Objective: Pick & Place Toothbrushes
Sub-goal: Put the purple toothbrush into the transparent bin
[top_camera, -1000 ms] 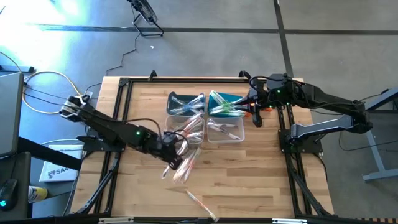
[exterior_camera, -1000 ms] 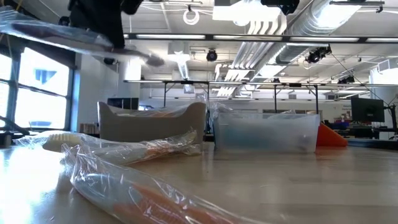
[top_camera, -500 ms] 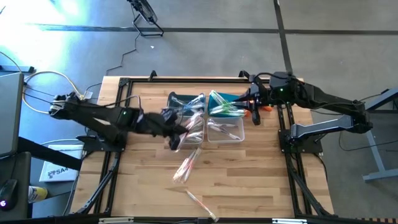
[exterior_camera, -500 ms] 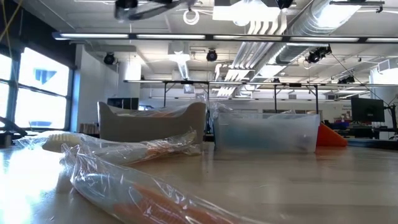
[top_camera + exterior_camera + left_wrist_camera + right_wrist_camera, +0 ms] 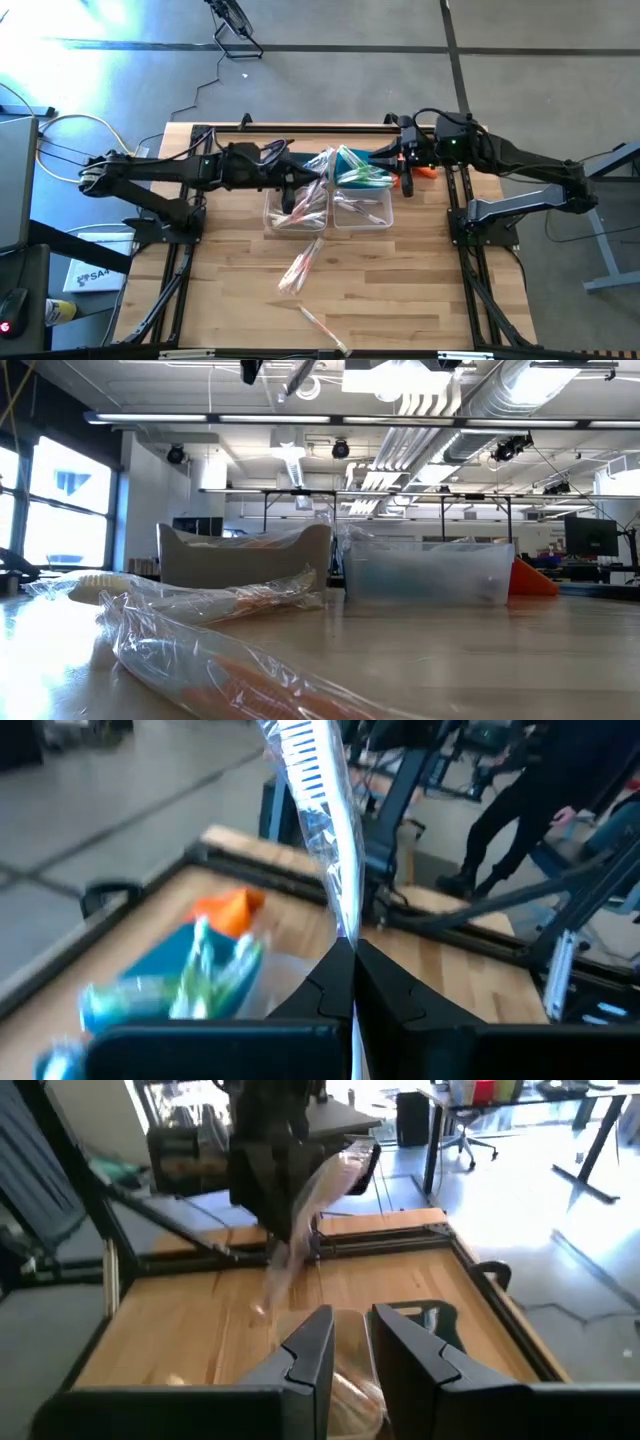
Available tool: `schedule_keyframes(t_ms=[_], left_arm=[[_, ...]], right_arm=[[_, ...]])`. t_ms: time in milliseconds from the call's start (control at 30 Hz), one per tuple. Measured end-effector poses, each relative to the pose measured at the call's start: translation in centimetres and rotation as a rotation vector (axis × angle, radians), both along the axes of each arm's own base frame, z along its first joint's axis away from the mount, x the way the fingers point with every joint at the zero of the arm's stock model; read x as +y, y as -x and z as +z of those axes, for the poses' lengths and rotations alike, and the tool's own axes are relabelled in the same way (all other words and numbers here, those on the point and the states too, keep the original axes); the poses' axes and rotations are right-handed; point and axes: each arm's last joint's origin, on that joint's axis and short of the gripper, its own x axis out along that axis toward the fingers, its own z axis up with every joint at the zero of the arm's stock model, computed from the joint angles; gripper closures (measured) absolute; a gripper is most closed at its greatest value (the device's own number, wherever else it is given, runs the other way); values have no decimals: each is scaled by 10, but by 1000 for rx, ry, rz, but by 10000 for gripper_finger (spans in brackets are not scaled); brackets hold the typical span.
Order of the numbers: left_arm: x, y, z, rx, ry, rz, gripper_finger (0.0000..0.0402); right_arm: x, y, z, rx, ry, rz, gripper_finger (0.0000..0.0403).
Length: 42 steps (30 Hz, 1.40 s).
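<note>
Low view only gets the near stuff: a wrapped toothbrush (image 5: 215,665) lying right in front of the lens on the desk (image 5: 480,660), another wrapped one (image 5: 200,598) just behind it, then two bins (image 5: 425,572) farther back. The arms barely show there, only dark bits at the top edge.

The high view fills in the rest. A single brush (image 5: 322,328) lies by the near edge of the desk (image 5: 420,290), a small loose bunch (image 5: 300,266) sits mid-desk, then the clear bins (image 5: 362,210) with brushes inside, and a teal bin (image 5: 362,166) behind them stuffed with more.

The left gripper (image 5: 296,178) hangs over the far-left bins. Its wrist view shows what the overhead can't: fingers (image 5: 325,982) pressed together, pinching a wrapped white-bristled toothbrush (image 5: 322,815) that sticks straight out.

The right gripper (image 5: 398,166) is at the far right, beside the teal bin. Its fingers (image 5: 312,1342) are nearly shut with nothing between them, and its wrist view catches the left gripper with that wrapped brush (image 5: 300,1205) dangling.
</note>
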Motion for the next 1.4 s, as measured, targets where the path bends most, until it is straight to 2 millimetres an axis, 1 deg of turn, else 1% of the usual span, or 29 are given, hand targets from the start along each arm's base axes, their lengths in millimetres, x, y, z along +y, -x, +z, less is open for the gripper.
schedule_keyframes(t_ms=[67,167,267,367,567,667,767,900,1067,1200,1400], left_arm=[[4,-2,1,-18,-38,0,401],[10,-2,4,-40,-97,-17,401],[15,-2,5,-38,-115,-16,401],[16,-2,4,-36,-118,-14,401],[15,-2,4,-30,-124,-21,401],[15,-2,4,-28,-122,-20,401],[15,-2,4,-28,-122,-20,401],[15,-2,4,-28,-122,-20,401],[15,-2,4,-27,-121,-20,401],[15,-2,4,-27,-121,-20,401],[15,-2,3,-20,-120,-20,402]], right_arm=[[-1,-6,0,-23,-30,-9,339],[-2,-18,0,-66,-29,11,339],[-2,-33,-3,-94,-21,38,330],[-2,-48,-10,-93,-25,48,302],[-7,-74,-24,-98,-73,37,221],[-8,-84,-31,-98,-78,40,200],[-9,-91,-34,-115,-84,66,196],[-9,-98,-34,-156,-79,96,203],[-9,-100,-33,-181,-72,94,229],[-9,-100,-33,-184,-70,90,267],[-9,-99,-32,-188,-67,90,338]])
